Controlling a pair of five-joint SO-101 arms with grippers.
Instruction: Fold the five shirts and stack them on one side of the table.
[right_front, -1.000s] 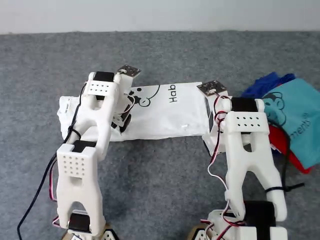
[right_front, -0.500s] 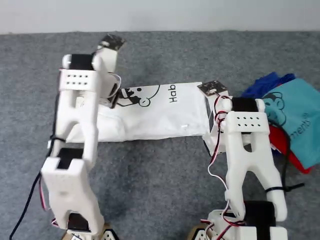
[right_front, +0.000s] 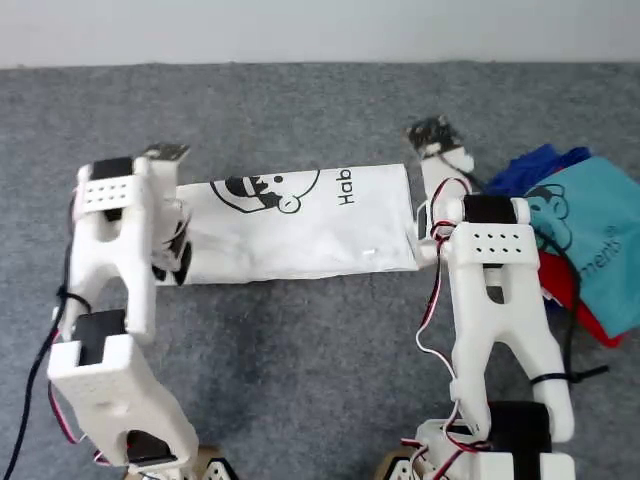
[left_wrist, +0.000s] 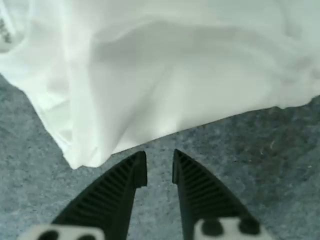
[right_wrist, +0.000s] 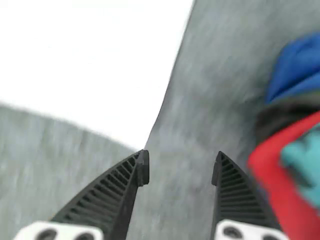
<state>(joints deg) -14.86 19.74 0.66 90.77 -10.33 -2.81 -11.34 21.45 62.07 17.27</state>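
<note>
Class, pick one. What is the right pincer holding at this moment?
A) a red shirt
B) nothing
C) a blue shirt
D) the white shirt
B: the right pincer stands open over the grey table, between the white shirt and the coloured pile, with nothing in it.

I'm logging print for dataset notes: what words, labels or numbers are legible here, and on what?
White shirt: black letters beside a round drawing, cut off at the fold; no whole word reads.
Teal shirt: dark lettering, too small and partly hidden to read.
No other text legible.
</note>
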